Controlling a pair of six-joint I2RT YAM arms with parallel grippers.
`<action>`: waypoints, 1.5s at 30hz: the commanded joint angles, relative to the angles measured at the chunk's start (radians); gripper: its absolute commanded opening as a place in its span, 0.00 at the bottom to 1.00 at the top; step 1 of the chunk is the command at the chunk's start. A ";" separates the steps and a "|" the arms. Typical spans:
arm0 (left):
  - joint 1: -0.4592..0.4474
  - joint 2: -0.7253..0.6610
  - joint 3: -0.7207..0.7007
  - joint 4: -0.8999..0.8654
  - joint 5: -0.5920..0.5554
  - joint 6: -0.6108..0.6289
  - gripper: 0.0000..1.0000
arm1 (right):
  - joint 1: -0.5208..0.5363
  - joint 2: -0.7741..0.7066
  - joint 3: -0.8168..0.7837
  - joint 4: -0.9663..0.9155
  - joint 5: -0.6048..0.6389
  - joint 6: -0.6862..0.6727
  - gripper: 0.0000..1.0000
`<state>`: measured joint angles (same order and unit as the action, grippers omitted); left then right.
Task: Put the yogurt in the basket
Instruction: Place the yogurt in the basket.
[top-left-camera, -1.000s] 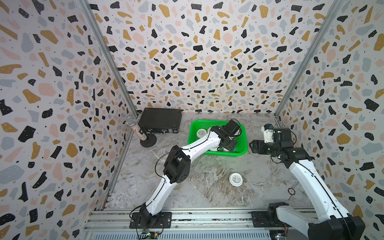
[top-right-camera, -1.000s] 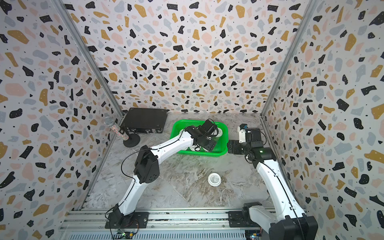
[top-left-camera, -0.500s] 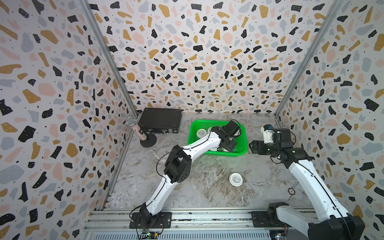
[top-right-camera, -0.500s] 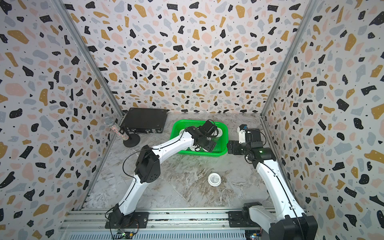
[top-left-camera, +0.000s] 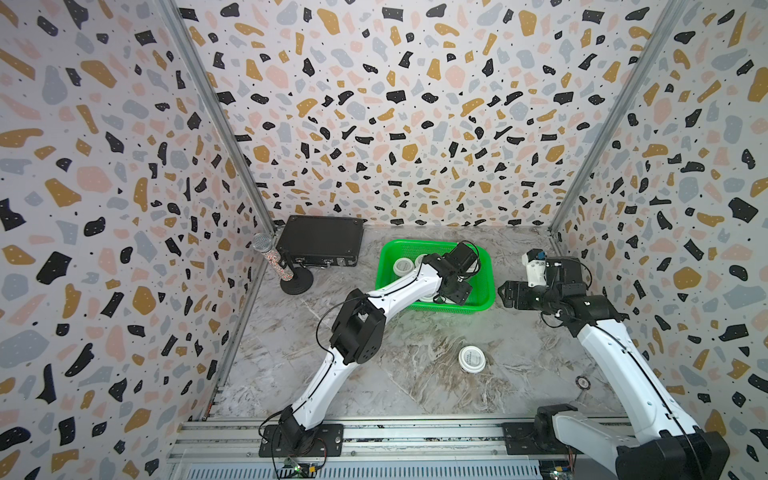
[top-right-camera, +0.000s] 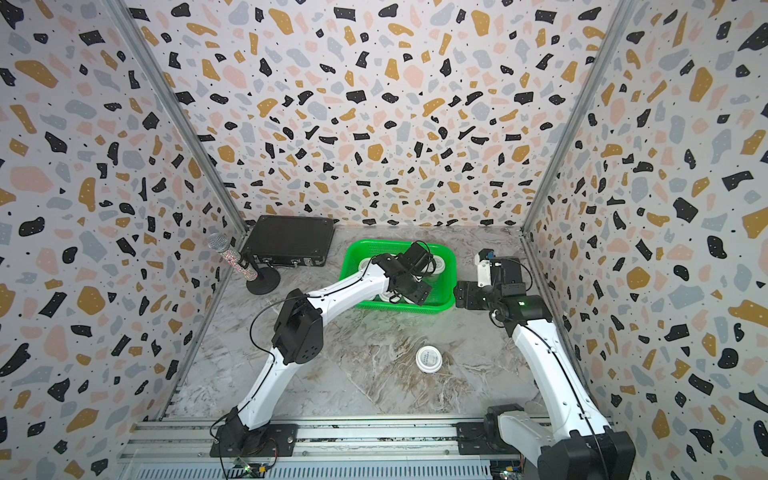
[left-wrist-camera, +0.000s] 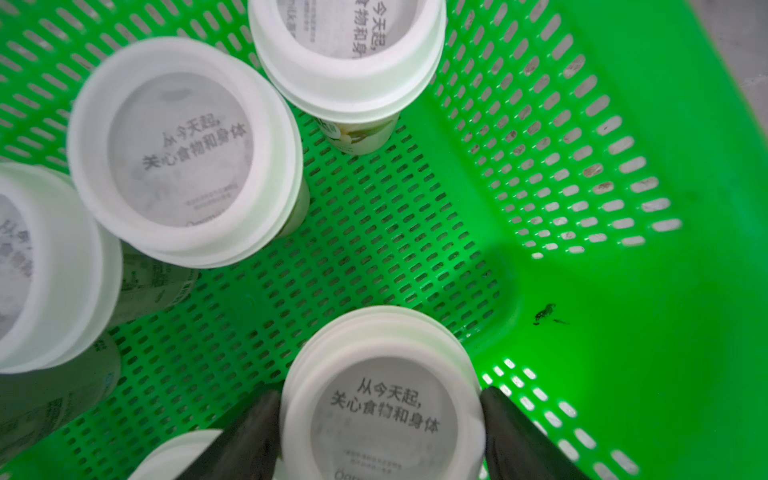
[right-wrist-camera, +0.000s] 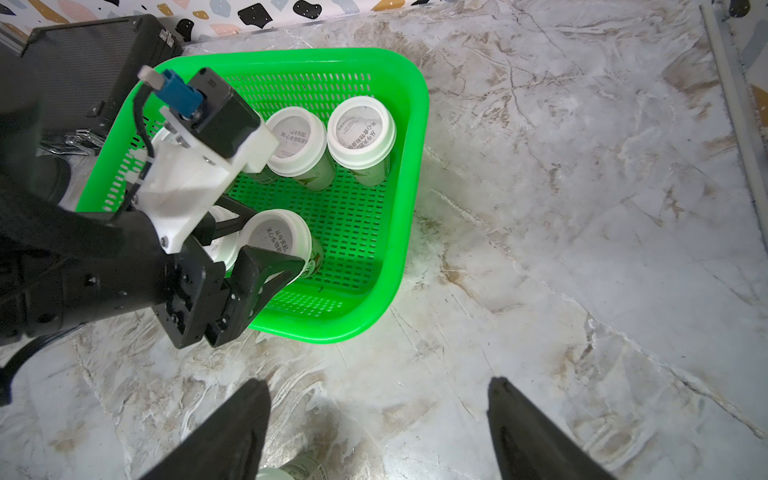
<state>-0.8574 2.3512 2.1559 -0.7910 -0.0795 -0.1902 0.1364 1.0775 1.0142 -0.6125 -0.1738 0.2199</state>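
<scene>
Yogurt cups (left-wrist-camera: 178, 149) upright in green basket (top-left-camera: 457, 309) by surface (top-left-camera: 395, 382) far edge, lone cup (top-left-camera: 471, 358) outside nearer front edge; left fingers (left-wrist-camera: 249, 440) flanking one basketed cup (left-wrist-camera: 382, 415), grip unclear; right fingers (right-wrist-camera: 232, 428) spread, empty.

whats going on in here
The left gripper is down in the green basket, its fingers on either side of a yogurt cup; whether they are clamping it is unclear. Several other cups stand in the basket. A loose cup sits out on the table, not yet collected. The right gripper hangs open beside the basket.
</scene>
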 joint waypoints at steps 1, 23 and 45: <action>0.007 -0.002 -0.019 -0.006 0.004 0.014 0.79 | -0.004 -0.021 -0.003 0.004 -0.012 0.000 0.87; 0.007 -0.087 0.013 -0.034 -0.002 0.042 0.90 | -0.004 -0.013 0.001 0.000 -0.021 -0.007 0.87; 0.048 -0.539 -0.378 0.154 0.015 0.003 0.93 | 0.005 0.067 0.038 -0.205 -0.213 -0.085 0.85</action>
<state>-0.8333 1.8931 1.8606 -0.7208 -0.0647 -0.1699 0.1360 1.1465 1.0157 -0.7174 -0.3260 0.1642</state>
